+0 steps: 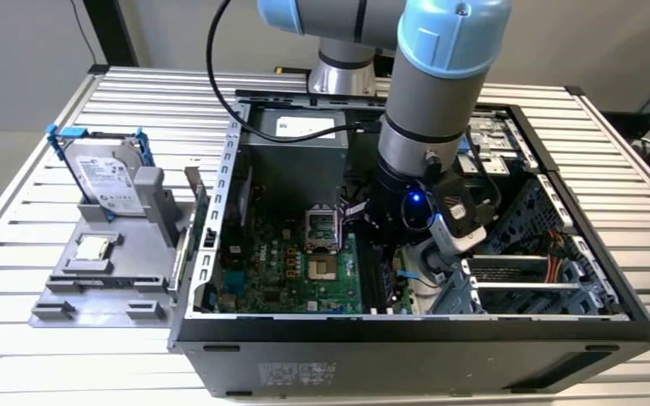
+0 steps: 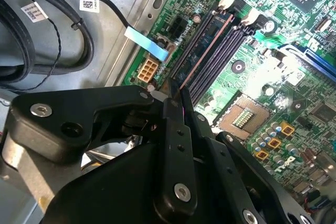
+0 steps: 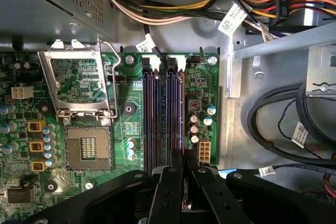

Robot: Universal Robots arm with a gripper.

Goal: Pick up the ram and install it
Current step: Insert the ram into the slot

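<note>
Now ram in slot, jaws closed.

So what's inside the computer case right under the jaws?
The ram stands on edge in a black motherboard slot, the gripper closed on its middle. The jaws cover that part, so seating there can't be judged.

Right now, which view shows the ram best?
The second wrist view: the ram runs edge-on along a slot from the gripper. The first wrist view gives a thin edge; in the exterior view the arm blocks it.

Slatted metal table, grey floor
</note>
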